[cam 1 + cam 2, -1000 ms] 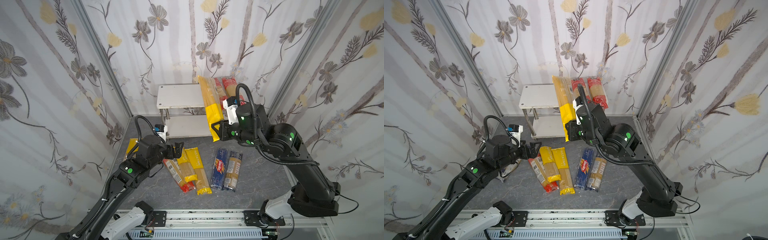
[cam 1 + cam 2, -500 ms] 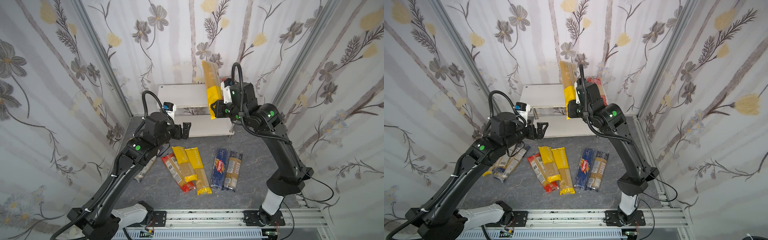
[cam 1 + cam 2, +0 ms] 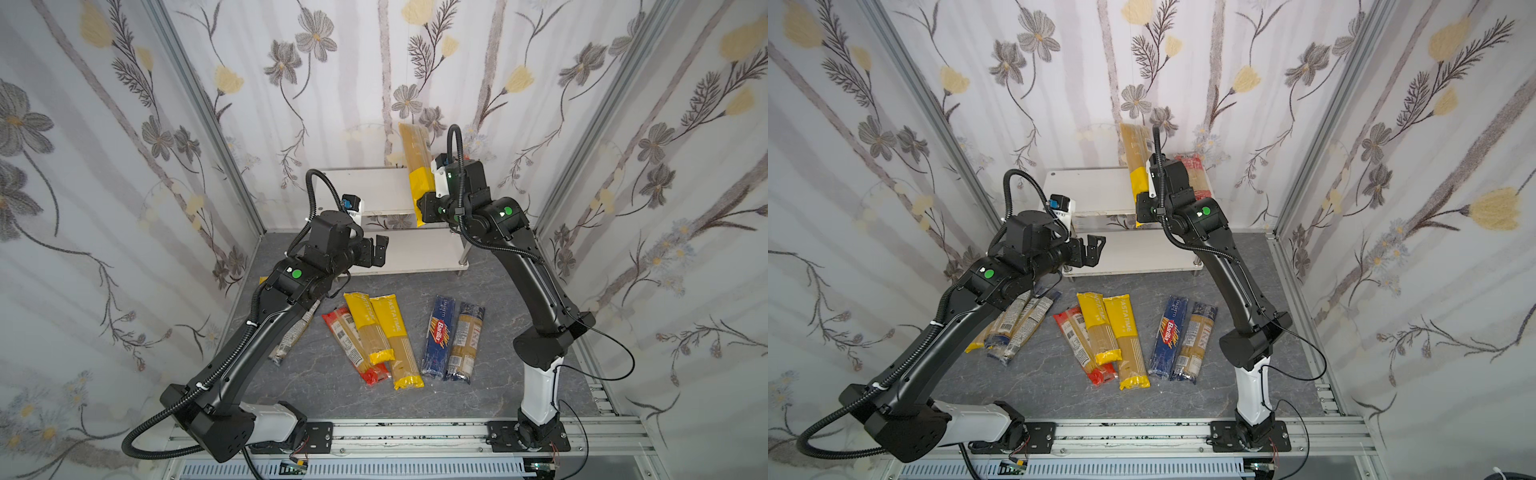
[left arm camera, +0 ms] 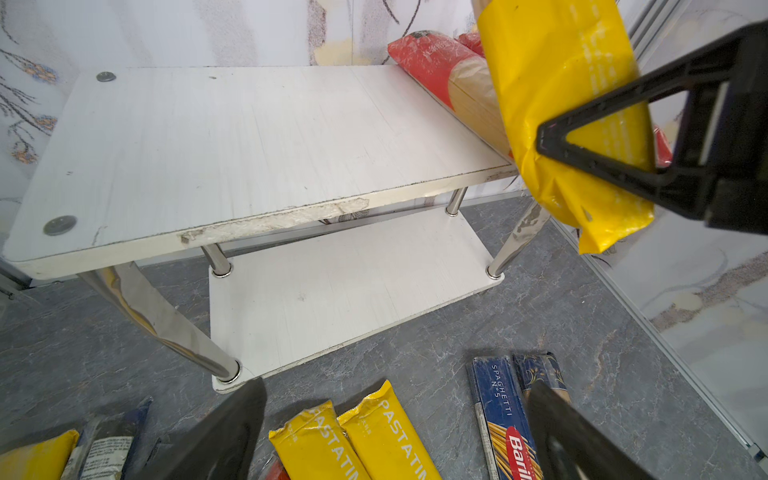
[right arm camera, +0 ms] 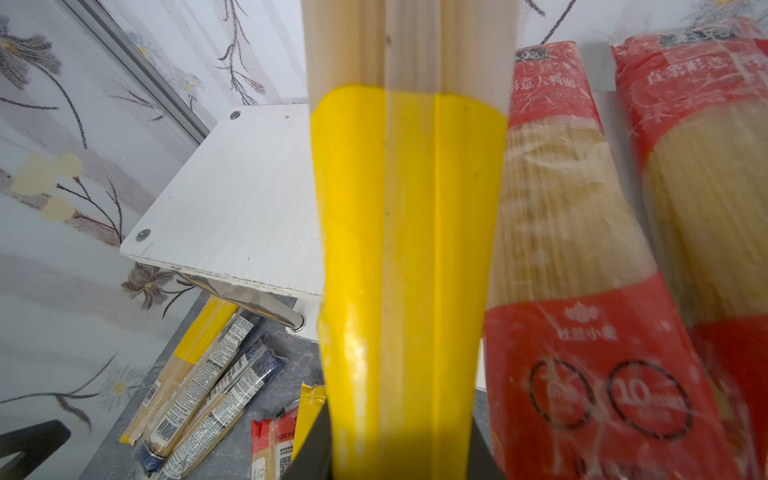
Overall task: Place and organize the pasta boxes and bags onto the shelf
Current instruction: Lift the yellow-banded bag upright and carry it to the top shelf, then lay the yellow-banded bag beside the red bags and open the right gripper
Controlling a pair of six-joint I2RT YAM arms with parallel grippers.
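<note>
The white two-tier shelf (image 3: 361, 189) stands against the back wall. My right gripper (image 5: 401, 453) is shut on the yellow end of a long spaghetti bag (image 3: 415, 166). That bag tilts over the right part of the top board, next to two red-ended bags (image 5: 582, 249) lying there. My left gripper (image 3: 376, 253) hangs open and empty in front of the lower board (image 4: 345, 282). On the floor lie two yellow bags (image 3: 374, 328), a red bag (image 3: 349, 345), a dark-blue Barilla box (image 3: 438, 336) and a blue-ended bag (image 3: 467, 340).
Three more packs (image 3: 1013, 324) lie on the grey floor under my left arm, near the left wall. Flowered walls close in the cell on three sides. A chrome leg (image 4: 166, 320) of the shelf stands close to my left gripper.
My right arm has raised the yellow bag from in front of the shelf to over its top board. My left arm has lifted from the floor packs toward the shelf, still open.
</note>
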